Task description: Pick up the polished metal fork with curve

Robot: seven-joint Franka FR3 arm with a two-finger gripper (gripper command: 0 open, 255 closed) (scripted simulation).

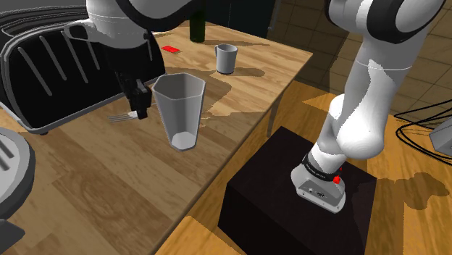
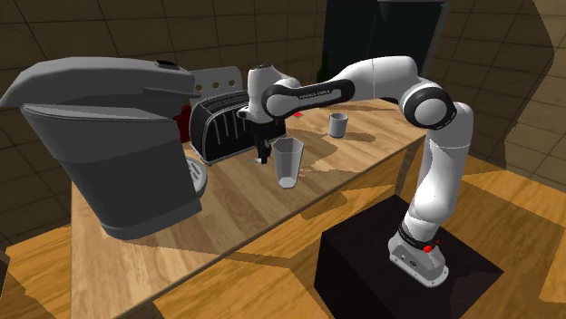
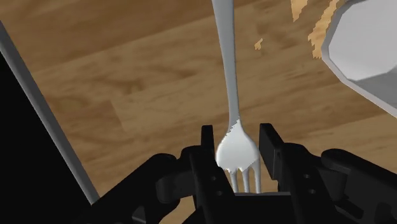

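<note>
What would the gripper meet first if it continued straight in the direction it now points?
Most likely the wooden table; the fork, whose head lies between the fingers, is already gripped.

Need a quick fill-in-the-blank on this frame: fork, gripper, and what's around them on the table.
1. The gripper has its fingers shut on the fork near its ____, far from the handle tip.
2. The fork is between a faceted cup and a ____ toaster.
3. The cup stands on a ____ table.
4. Farther back, the small mug stands ____.

Missing words: tines; black; wooden; upright
</note>
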